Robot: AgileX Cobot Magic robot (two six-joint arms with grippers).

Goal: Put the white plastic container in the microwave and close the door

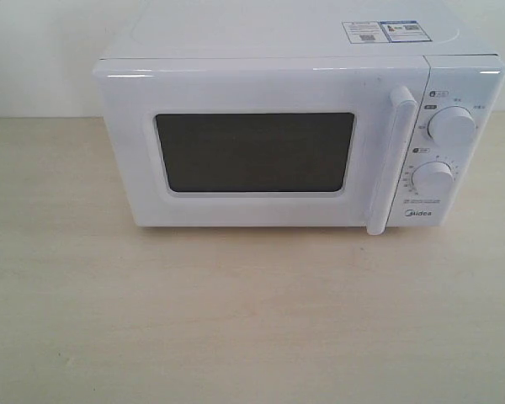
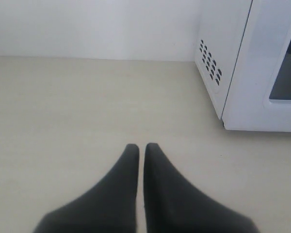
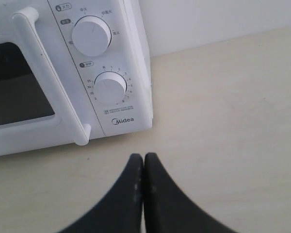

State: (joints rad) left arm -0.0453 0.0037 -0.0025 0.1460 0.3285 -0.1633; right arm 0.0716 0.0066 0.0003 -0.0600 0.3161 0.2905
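A pale wooden table [image 1: 236,328] carries the white Midea microwave [image 1: 261,38], its door [image 1: 252,88] shut flush and the dark window [image 1: 254,151] showing nothing of the inside. The white plastic container appears in no view; whether it sits behind the glass cannot be told. The vertical bar handle [image 1: 391,160] stands just beside the two round dials [image 1: 452,128]. Both pincers hang over bare tabletop, the left gripper [image 2: 141,148] off the oven's vented side and the right gripper [image 3: 143,158] near the dial corner, each clenched tip to tip on nothing. If the box has yet to go in, the sound first move looks to be hooking the handle and swinging the door wide, clear of the dials.
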